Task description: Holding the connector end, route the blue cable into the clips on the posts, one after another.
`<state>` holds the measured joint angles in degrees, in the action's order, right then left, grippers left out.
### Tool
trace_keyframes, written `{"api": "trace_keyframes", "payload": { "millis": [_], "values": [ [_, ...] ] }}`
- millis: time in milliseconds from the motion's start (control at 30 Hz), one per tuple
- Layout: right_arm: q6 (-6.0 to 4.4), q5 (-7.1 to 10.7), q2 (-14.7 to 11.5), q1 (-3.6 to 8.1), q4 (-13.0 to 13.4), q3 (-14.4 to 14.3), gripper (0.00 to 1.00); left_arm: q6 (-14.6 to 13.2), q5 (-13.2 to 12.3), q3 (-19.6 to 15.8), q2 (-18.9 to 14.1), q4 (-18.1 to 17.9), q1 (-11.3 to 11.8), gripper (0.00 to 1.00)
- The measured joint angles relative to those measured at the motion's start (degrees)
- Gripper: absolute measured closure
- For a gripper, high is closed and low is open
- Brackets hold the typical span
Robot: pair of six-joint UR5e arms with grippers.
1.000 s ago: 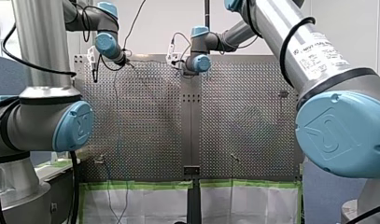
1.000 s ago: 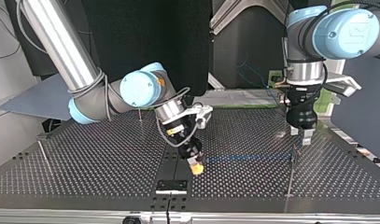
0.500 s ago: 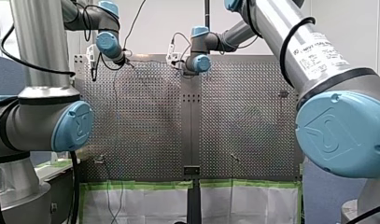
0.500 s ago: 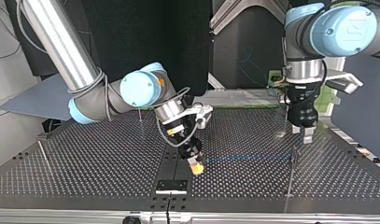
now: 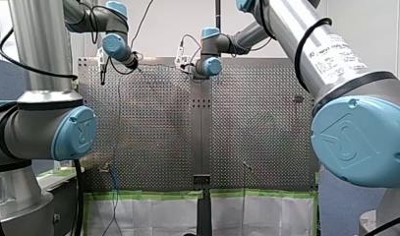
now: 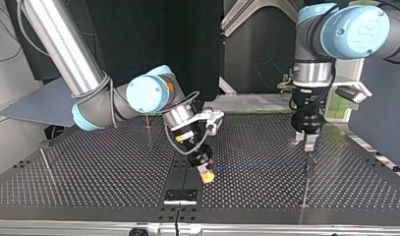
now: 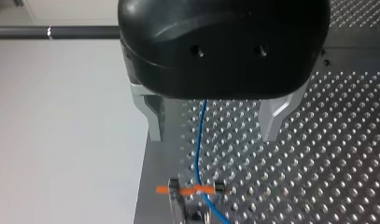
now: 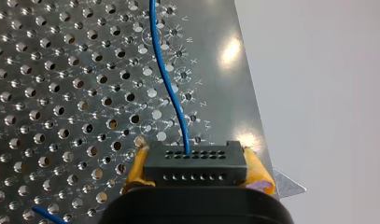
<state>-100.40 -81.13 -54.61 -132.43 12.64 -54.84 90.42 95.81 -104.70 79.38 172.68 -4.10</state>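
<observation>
Perforated steel table (image 6: 89, 177). My right gripper (image 8: 197, 170) is clamped on the black connector (image 8: 195, 158) between yellow pads (image 8: 260, 175). The blue cable (image 8: 166, 79) leaves it across the holes. Farther on, my left gripper (image 7: 211, 123) hangs released, the cable running between its metal fingers (image 7: 155, 116) down to the orange-marked clip (image 7: 192, 190).

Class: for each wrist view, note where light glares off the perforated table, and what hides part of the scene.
Right wrist view: a bright glare patch on the perforated metal table near its edge, ahead of the black rectangular connector, beside the thin blue cable. Left wrist view: small glints on the table's holes; the black housing of my left gripper hides much.
</observation>
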Motion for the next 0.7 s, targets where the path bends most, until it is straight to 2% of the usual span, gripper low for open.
{"api": "trace_keyframes", "payload": {
  "millis": [233,433,700],
  "values": [
    [0.09,0.0,0.0,0.02,-0.1,0.0,1.0,-1.7,-1.4,3.6,2.0,1.3,-1.1,0.0],
    [0.12,0.0,0.0,0.02,0.0,0.0,1.0,-3.6,-1.4,6.6,4.5,2.1,-2.3,0.0],
    [0.17,0.0,0.0,0.02,-0.1,0.0,1.0,-4.0,-0.2,9.4,7.2,1.6,-3.8,0.0]
  ]
}}
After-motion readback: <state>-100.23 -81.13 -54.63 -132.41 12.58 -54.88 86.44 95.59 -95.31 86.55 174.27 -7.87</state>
